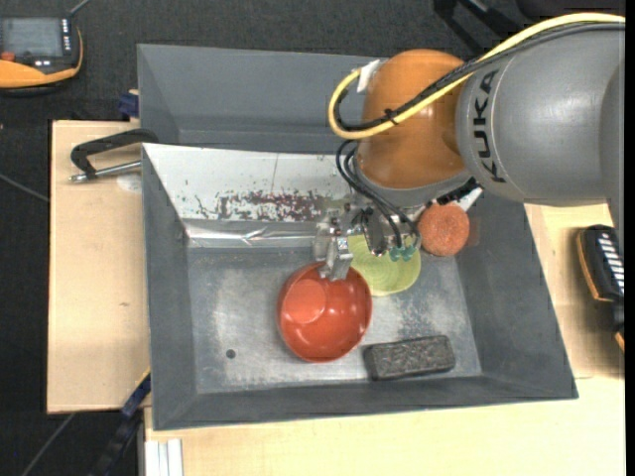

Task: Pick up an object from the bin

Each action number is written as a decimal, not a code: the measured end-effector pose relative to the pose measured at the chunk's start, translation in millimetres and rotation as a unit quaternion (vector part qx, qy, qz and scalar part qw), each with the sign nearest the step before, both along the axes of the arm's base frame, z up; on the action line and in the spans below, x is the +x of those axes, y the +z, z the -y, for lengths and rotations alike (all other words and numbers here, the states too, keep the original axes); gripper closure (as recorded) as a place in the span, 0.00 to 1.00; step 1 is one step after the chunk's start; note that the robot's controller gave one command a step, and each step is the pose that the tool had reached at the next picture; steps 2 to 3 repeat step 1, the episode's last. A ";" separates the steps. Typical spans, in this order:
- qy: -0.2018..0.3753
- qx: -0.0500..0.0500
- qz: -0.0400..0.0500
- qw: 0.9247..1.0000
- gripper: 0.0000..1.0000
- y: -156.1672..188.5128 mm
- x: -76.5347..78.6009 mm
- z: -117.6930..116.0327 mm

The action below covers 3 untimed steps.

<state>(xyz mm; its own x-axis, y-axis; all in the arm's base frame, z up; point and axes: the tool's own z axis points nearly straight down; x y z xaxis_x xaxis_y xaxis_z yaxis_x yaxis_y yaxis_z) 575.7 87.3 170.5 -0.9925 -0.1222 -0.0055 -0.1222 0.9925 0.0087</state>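
Observation:
My gripper (337,258) hangs in the middle of the bin, its metal fingertips at the far rim of a red bowl (322,315). Whether a fingertip is inside the bowl or just above its rim I cannot tell. Just right of the fingers lies a yellow-green round thing (389,274), partly hidden under the gripper. An orange ball (444,230) rests further right, near the bin's right wall.
A dark grey rough block (410,356) lies near the bin's front wall, right of the bowl. The arm with its orange cover reaches in from the upper right and hides the bin's back right part.

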 end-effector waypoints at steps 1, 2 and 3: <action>0.041 0.002 0.008 0.999 1.00 126.5 20.2 -40.5; 0.041 0.002 0.008 0.999 1.00 126.5 20.2 -40.5; 0.041 0.002 0.008 0.999 1.00 126.5 20.2 -40.5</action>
